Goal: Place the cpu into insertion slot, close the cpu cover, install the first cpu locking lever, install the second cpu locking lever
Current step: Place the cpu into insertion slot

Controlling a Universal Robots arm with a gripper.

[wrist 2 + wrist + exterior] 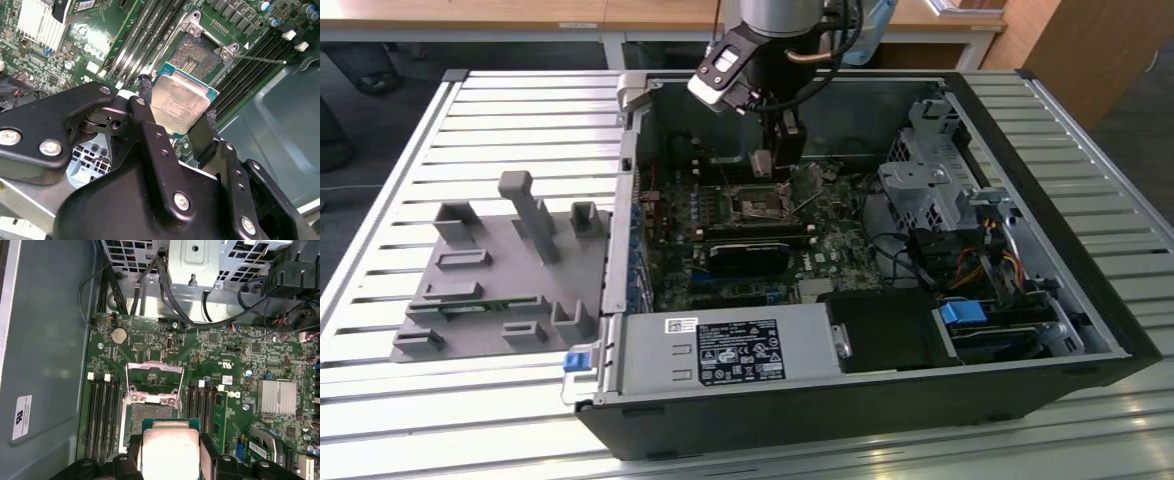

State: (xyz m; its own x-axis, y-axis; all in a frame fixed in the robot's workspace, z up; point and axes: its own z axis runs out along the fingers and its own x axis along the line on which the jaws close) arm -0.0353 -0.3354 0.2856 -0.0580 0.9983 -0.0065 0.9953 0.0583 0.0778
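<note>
The slatted metal table point(494, 110) carried an open computer case point(1067, 300), with a grey plastic holder point(507, 270) lying beside it toward the exterior view's left. Inside the case the arm's gripper point(781, 150) hung over the green board point(235, 355), near the case's far wall.

In both wrist views the gripper point(177, 107) point(170, 452) had its two black fingers point(202, 134) spread only as wide as the cpu point(180, 105) point(170, 450) and clamped on two opposite edges of it. The chip lay flat between the fingertips, silver top toward the cameras.

The cpu cover point(152, 367) stood raised on its hinge at the far side of the insertion slot point(197, 52) point(150, 412), leaving the socket bare. The chip hung above the socket's near edge, apart from it and not yet seated. Long black memory slots point(102, 410) ran close along both sides of the socket; the space straight above it was open.
</note>
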